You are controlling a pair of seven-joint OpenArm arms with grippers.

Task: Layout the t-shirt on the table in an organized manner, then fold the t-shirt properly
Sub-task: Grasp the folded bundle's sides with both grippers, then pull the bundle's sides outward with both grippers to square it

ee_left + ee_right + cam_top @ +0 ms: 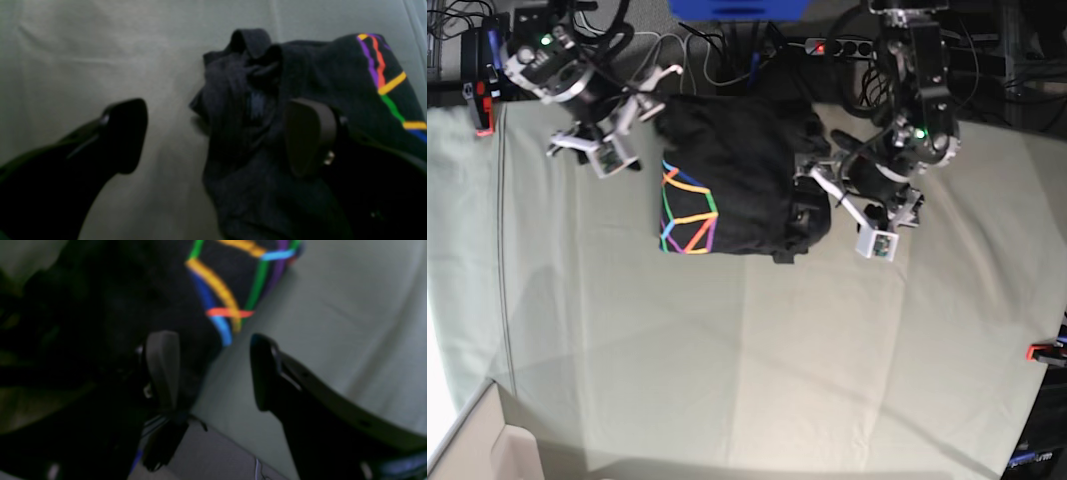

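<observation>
I see the big surface [727,350] under both my grippers. The bunched t-shirt [727,185] lies between them. I can't read any words on it. My left gripper [213,136] is wide apart, holding nothing. My right gripper [213,373] is apart too.

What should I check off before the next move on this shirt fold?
1. Left gripper released: ok, jaws wide apart, nothing clamped between them.
2. Right gripper free of cloth: ok, jaws apart, with one finger in front of dark fabric.
3. t-shirt fully on the table: ok in the base view.
4. Fold tidy: not ok, the edge near the left gripper is bunched and lumpy.
5. Rainbow print showing: ok, on the side toward the right arm.
6. Sleeves tucked in: cannot tell.
</observation>
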